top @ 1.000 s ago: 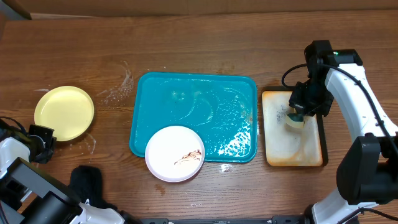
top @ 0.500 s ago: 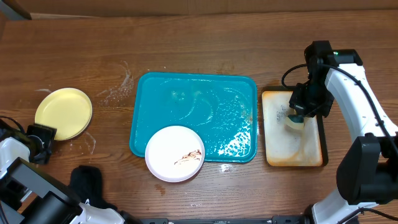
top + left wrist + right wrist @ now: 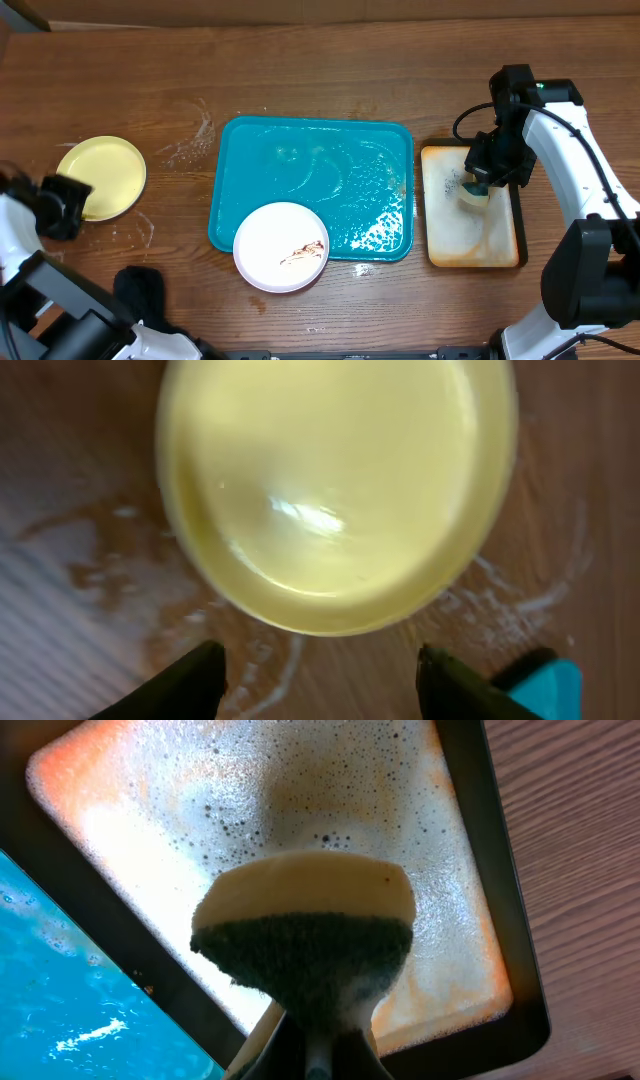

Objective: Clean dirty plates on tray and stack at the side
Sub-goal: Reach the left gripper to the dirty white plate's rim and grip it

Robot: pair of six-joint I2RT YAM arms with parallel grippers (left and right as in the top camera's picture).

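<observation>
Okay, your left gripper (image 3: 318, 685) has its fingers (image 3: 195, 685) apart with nothing between them. The yellow plate (image 3: 335, 490) lies flat on the table (image 3: 60, 590) just ahead of the fingertips, and the wrist view shows no contact. From overhead, that plate sits at the far left of the table, well apart from the blue tray (image 3: 250, 150), with your left gripper at its near-left edge and wet streaks on the wood around it. The white plate (image 3: 282, 246), with a brown smear on it, lies on the tray's front-left part and hangs over the front rim toward you. It is nowhere near either gripper. Your right gripper (image 3: 475, 188) is clamped on a sponge (image 3: 305, 950), cream side down and dark scrub side toward the wrist camera. It is held over the small tray (image 3: 445, 250), the foamy one with the dark rim, just right of the blue tray. You cannot tell from the views whether the sponge touches the foam.
</observation>
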